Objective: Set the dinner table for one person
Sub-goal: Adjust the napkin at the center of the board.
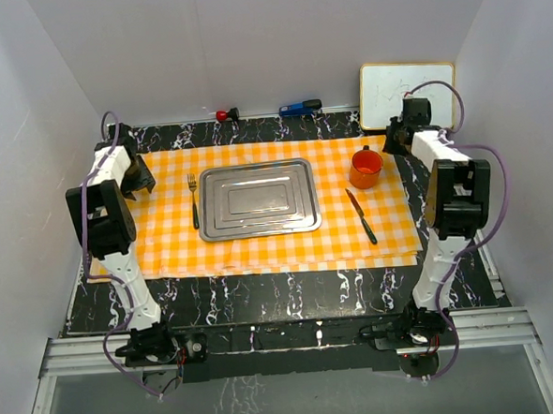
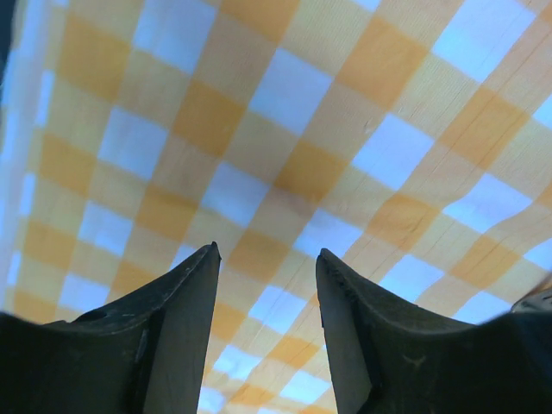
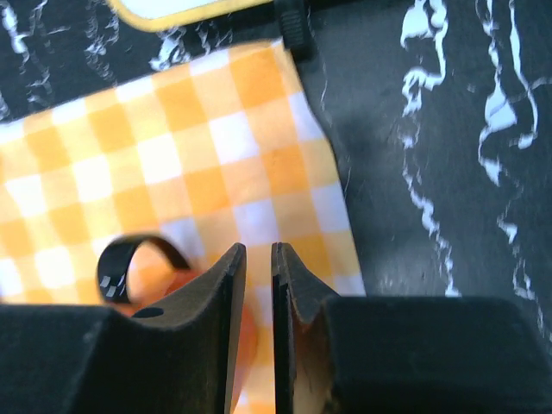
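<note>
Two black fingers (image 2: 172,319) of the left end effector (image 2: 267,254) fill the bottom of its wrist view. They are spread with a clear gap between them and nothing in it. Below lies only the orange-and-white checked cloth (image 2: 285,129); whether the tips touch it I cannot tell. From above, this end effector sits over the cloth's far left corner, beyond the fork (image 1: 193,199).

On the right end effector (image 3: 259,248) the fingers are parted by just a narrow slit and pinch nothing. The orange mug (image 3: 155,269), with its black handle, lies just beside one finger; contact is unclear.

The black, white-veined desk (image 1: 263,297) spans the whole work area and carries the cloth. On the cloth the steel tray (image 1: 257,200) lies in the middle, with the fork to its left and the knife (image 1: 362,217) and mug to its right.
</note>
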Controlling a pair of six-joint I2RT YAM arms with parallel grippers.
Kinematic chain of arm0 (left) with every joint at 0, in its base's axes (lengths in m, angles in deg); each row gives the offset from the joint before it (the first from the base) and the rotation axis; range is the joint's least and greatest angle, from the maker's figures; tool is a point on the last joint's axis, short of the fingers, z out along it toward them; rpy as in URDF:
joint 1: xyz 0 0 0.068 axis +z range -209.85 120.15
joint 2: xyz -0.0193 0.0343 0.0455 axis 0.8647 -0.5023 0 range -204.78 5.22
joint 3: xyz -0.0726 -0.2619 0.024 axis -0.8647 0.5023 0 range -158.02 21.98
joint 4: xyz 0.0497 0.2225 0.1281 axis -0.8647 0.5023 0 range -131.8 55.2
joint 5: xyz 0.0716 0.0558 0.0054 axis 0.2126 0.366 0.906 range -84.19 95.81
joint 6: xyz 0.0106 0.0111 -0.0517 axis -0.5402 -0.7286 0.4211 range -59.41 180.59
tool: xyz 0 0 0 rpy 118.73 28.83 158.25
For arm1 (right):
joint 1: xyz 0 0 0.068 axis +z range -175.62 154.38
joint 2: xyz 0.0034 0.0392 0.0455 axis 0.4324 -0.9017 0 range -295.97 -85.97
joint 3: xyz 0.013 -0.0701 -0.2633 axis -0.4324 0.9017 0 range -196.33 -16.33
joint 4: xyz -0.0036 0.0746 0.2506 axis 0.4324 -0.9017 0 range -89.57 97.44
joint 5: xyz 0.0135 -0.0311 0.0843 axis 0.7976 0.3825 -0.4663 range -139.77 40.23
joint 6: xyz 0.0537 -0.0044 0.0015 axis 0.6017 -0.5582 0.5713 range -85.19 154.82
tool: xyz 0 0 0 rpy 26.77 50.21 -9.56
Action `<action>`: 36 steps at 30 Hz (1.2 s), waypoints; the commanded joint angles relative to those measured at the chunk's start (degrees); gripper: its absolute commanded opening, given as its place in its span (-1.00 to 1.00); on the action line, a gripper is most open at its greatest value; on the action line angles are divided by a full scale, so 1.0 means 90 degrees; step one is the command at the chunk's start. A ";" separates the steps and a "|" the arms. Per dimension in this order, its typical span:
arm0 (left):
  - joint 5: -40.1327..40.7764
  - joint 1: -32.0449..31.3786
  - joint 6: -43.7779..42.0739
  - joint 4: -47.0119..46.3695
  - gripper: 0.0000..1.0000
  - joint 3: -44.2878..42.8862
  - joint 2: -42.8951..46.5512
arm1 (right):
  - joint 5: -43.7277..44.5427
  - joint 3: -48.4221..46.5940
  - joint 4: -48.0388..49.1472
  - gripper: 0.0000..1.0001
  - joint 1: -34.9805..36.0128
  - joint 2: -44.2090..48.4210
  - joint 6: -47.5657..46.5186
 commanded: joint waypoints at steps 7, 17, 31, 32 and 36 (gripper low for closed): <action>0.1656 -0.0738 0.1153 0.1736 -0.09 0.0663 0.1242 | -0.0241 0.1923 -0.0742 -0.66 0.0427 0.2338 0.0480; 0.2125 -0.0618 0.1714 0.1471 0.01 0.2738 0.4170 | -0.0275 0.2761 -0.1183 -0.66 0.1197 0.3946 0.0443; 0.1189 0.0693 0.1114 0.1166 0.04 0.3225 0.3820 | -0.0746 0.3176 -0.0941 -0.66 0.1418 0.3927 0.0290; 0.1136 0.0698 0.1124 0.1135 0.05 0.3254 0.3729 | -0.0746 0.3175 -0.0941 -0.66 0.1418 0.3946 0.0287; 0.0867 0.0810 0.1282 0.1106 0.05 0.3425 0.3309 | -0.0895 0.3219 -0.0915 -0.66 0.1418 0.4034 0.0285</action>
